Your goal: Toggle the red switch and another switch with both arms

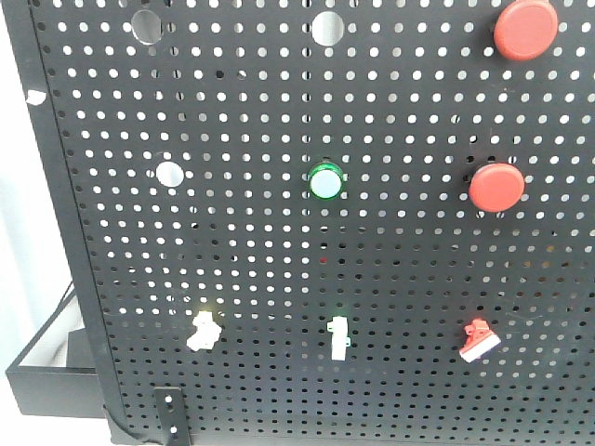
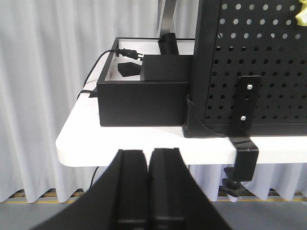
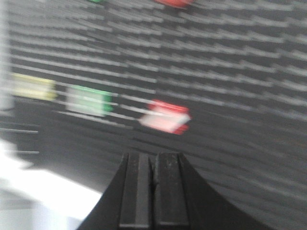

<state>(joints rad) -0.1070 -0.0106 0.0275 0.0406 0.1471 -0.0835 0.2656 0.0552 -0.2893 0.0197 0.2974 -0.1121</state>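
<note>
The red switch (image 1: 478, 340) sits at the lower right of the black pegboard (image 1: 279, 242), its white lever tilted; in the blurred right wrist view the red switch (image 3: 166, 117) lies just above my right gripper (image 3: 153, 155), which is shut and empty, not touching it. The pale yellow switch (image 1: 204, 331) is at the lower left of the board; the same pale yellow switch (image 3: 32, 86) shows at far left in the right wrist view, and a yellow corner (image 2: 301, 16) shows top right in the left wrist view. My left gripper (image 2: 149, 153) is shut, empty, below the table edge.
A green-based toggle (image 1: 338, 336) sits between the two switches. Two big red push-buttons (image 1: 525, 29) (image 1: 495, 186) and a green round button (image 1: 326, 180) are higher on the board. A black tray (image 2: 144, 91) with a cable stands left of the board; a clamp (image 2: 242, 163) grips the white table (image 2: 96, 143).
</note>
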